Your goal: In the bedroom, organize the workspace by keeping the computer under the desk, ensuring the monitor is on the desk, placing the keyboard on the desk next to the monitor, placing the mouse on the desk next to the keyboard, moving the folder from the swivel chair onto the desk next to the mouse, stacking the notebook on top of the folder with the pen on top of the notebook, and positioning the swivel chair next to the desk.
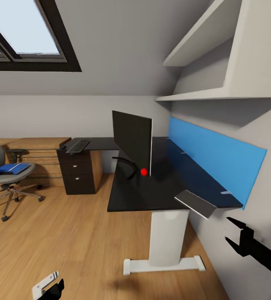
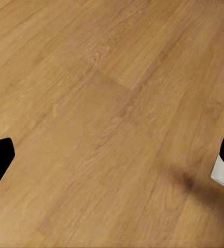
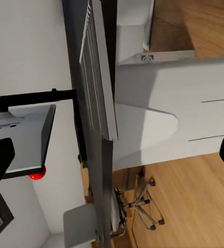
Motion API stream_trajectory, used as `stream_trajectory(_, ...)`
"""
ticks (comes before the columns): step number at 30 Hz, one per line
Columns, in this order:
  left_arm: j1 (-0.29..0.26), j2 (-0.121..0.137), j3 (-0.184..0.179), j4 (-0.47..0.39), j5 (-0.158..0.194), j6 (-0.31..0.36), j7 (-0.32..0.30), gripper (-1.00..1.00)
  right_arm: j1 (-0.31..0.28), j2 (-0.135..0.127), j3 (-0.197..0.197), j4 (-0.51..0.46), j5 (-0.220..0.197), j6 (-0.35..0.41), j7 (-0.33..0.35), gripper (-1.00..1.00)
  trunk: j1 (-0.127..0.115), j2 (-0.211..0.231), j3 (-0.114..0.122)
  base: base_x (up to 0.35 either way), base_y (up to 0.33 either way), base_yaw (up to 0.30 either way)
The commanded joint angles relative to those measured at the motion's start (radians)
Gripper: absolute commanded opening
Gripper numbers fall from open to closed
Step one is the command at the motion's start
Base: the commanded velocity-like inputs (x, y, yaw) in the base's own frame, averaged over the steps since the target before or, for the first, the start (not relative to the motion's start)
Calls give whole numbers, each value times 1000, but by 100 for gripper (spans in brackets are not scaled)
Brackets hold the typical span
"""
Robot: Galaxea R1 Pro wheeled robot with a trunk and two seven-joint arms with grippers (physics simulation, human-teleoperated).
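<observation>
My right end effector, open and empty, hangs near the tabletop edge and I risk clipping it when turning toward the folder.

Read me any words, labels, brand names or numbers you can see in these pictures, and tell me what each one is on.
None: no text can be read anywhere.
Black flat monitor: dark screen, no logo visible.
Black keyboard: keys too small to read.
Blue folder on the grey swivel chair: no label can be made out.

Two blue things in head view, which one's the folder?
The folder is the small blue one lying flat on the swivel chair seat. The other, the blue panel, stands upright along the desk's wall edge.
</observation>
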Motion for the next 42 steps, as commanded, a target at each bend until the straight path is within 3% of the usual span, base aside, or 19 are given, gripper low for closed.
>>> stream_trajectory(1, -1, 2, -8, -1, 10, -8, 6, 100, -1, 0, -1, 0, 1, 5, 0, 100, 0, 0, -1, 207, -24, 0)
stream_trajectory(18, -1, 1, -8, 0, 10, -8, 7, 100, -1, 4, 7, 0, 8, 4, -1, 100, 0, 0, -1, 78, -31, 0)
stream_trajectory(31, -1, -6, -8, 13, 11, -8, 7, 100, -1, 41, 36, 0, 76, -20, -4, 100, 0, 0, -1, 0, 0, 0)
stream_trajectory(42, -2, -11, -8, 19, 10, -8, 7, 100, -1, 43, 37, -1, 84, -22, -4, 100, 0, 0, -1, 0, 0, 0)
